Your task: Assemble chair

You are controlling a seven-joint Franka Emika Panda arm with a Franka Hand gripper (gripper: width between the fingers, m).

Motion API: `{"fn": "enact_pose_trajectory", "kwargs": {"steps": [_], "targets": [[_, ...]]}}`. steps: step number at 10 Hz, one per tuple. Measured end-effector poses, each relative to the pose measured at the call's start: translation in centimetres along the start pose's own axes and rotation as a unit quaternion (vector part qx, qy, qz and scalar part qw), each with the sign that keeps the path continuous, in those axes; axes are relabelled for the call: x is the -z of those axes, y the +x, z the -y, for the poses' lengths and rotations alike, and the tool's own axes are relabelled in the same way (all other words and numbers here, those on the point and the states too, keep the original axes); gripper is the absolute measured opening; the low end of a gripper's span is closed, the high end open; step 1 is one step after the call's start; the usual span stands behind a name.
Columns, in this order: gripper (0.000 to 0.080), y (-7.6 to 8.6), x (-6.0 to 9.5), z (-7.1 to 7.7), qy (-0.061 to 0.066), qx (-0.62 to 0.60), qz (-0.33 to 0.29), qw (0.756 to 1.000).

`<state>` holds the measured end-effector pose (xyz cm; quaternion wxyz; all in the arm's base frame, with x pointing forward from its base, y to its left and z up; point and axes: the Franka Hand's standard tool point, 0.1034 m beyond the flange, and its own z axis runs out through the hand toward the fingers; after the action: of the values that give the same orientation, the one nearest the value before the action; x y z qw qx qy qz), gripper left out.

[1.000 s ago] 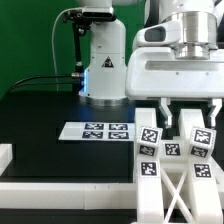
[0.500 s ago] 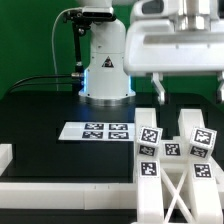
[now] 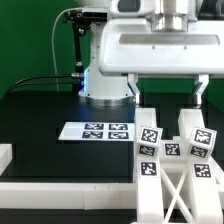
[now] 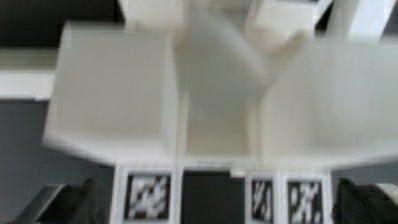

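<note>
The chair (image 3: 172,165) is a blocky white build of tagged posts and panels with a crossed brace, at the front of the exterior view's right. My gripper (image 3: 169,92) hangs above it, open, with a dark finger at each side and nothing between them. In the wrist view, blurred white chair panels (image 4: 196,90) fill the picture. Tagged posts (image 4: 150,192) stand between my dark fingers (image 4: 71,200). The gripper (image 4: 217,200) touches none of them.
The marker board (image 3: 97,130) lies flat on the black table toward the exterior view's left. The arm's white base (image 3: 105,70) stands behind it. A low white rim (image 3: 60,190) runs along the table's front and left edges.
The gripper has opened wider, risen off the chair's tagged posts and shifted toward the exterior view's left. The chair parts stay in place.
</note>
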<state>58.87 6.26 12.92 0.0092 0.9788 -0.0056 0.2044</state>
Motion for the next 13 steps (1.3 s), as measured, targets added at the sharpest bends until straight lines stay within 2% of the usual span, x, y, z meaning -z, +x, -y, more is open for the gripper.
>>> {"fn": "enact_pose_trajectory", "kwargs": {"steps": [3,4,6,7,8,10,12,13], "targets": [[0.0649,-2.7,-0.8,1.2,-0.002,0.009,-0.006,1.0],[0.0649,-3.3,-1.1,0.9,-0.006,0.013,-0.007,1.0],[0.0649,-3.5,-1.4,-0.3,-0.013,0.015,-0.011,1.0],[0.0649,-3.5,-1.4,-0.3,-0.013,0.013,-0.011,1.0],[0.0649,-3.6,-1.3,0.1,-0.01,0.012,-0.007,1.0],[0.0649,-3.7,-0.4,1.4,0.003,-0.001,0.021,1.0],[0.0649,-2.5,1.5,2.5,0.022,-0.015,0.055,0.998],[0.0649,-1.5,2.2,3.6,0.029,-0.036,0.069,0.997]]}}
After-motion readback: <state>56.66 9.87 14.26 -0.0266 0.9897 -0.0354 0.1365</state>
